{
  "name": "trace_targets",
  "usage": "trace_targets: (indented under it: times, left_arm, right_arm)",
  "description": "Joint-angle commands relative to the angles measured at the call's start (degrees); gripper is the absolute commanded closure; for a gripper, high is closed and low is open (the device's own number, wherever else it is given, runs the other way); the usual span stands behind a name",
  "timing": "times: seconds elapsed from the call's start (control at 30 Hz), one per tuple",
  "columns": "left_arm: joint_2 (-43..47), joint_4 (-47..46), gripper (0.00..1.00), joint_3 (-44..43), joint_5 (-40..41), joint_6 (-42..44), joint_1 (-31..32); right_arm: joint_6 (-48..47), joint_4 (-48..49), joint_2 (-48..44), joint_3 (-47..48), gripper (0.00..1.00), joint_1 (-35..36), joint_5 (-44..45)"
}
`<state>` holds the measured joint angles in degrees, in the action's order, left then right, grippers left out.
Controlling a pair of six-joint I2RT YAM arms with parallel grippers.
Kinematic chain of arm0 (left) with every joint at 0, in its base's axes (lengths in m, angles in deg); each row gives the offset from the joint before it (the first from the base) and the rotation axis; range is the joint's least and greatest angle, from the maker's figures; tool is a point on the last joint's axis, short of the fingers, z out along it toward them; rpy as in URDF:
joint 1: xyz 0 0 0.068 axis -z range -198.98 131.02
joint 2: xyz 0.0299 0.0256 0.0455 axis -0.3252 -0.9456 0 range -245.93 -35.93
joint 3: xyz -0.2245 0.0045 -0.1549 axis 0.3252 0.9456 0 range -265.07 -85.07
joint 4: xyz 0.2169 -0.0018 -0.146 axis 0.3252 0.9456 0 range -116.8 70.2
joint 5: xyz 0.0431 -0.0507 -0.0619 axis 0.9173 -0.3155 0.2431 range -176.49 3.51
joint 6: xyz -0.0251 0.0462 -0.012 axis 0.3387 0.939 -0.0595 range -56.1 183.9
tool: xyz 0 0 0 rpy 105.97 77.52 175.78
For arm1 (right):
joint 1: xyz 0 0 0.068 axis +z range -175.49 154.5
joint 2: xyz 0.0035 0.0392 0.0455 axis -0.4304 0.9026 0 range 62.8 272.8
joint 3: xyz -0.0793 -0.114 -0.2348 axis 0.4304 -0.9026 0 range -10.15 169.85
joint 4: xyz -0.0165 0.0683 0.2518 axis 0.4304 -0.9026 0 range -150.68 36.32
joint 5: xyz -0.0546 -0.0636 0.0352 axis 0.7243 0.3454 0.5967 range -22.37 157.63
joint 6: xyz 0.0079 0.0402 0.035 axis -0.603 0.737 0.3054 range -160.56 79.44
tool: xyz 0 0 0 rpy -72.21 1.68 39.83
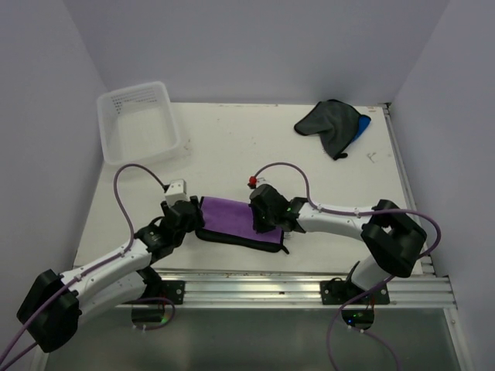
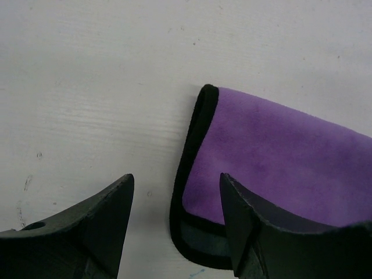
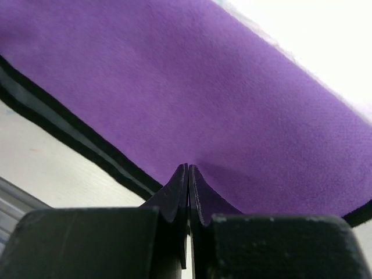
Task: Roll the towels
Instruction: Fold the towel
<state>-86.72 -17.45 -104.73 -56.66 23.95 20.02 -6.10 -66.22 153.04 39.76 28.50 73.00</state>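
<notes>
black fingers of the right gripper [image 3: 188, 168] are pressed tight together with no gap. their tips sit right at the soft purple cloth towel with a black edge [image 3: 203, 87]. i cannot tell if they pinch any cloth.

the left gripper [image 2: 176, 177] stands open and holds nothing. one finger is over the bare white table [image 2: 87, 87] and the other is over the towel's end. the rounded folded corner lies between them.

the towel lies flat in a long folded strip between the two grippers, not rolled yet. i think rolling this first towel is just starting. next, a gripper needs to catch one short end and turn it over and over toward the other hand, keeping it snug.

far beyond the right gripper, a cloth towel, dark grey on one side and bright blue on the other, lies in a heap.
</notes>
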Motion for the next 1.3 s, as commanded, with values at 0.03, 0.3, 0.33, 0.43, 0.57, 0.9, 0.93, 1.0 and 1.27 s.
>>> trace_targets:
  times: [0.03, 0.3, 0.33, 0.43, 0.57, 0.9, 0.93, 1.0, 1.27]
  left_arm:
    - [-0.02, -6.43, 0.35, 1.38, -0.29, 0.30, -0.51]
    - [1.83, -14.35, 0.35, 4.10, -4.76, 5.66, -0.51]
    - [1.39, -15.31, 0.35, 4.10, -5.38, 6.01, -0.59]
    - [-0.01, -16.89, 0.35, 4.02, -7.49, 7.07, -0.51]
    - [-2.03, -17.69, 0.35, 3.14, -9.43, 7.69, -0.59]
    - [-5.64, -21.12, 0.36, 3.49, -14.52, 8.04, -0.60]
    - [-5.90, -22.17, 0.36, 3.75, -15.40, 7.95, -0.68]
    - [-5.82, -23.23, 0.37, 4.45, -18.12, 7.86, -0.68]
    - [-3.97, -16.03, 0.36, 4.36, -16.21, 6.55, -0.77]
  right_arm:
    - [-0.01, 0.75, -2.61, -2.88, 1.00, 0.23, 2.45]
    - [-0.18, 0.93, -2.17, -5.78, 1.00, 0.06, 3.95]
    - [-0.44, 0.85, -2.08, -5.96, 1.00, 0.06, 4.30]
    - [-1.23, 0.15, -2.26, -6.32, 1.00, -0.38, 4.83]
    - [-3.34, -1.17, -3.57, -6.67, 1.00, -1.79, 5.09]
    - [-8.26, -3.90, -8.23, -6.93, 0.97, -6.36, 2.37]
    - [-8.18, -3.73, -8.32, -6.93, 0.97, -6.45, 1.06]
    - [-8.00, -2.94, -8.76, -6.93, 0.95, -6.36, -0.17]
    - [-7.65, -4.77, -16.05, -5.62, 0.84, -6.36, -2.56]
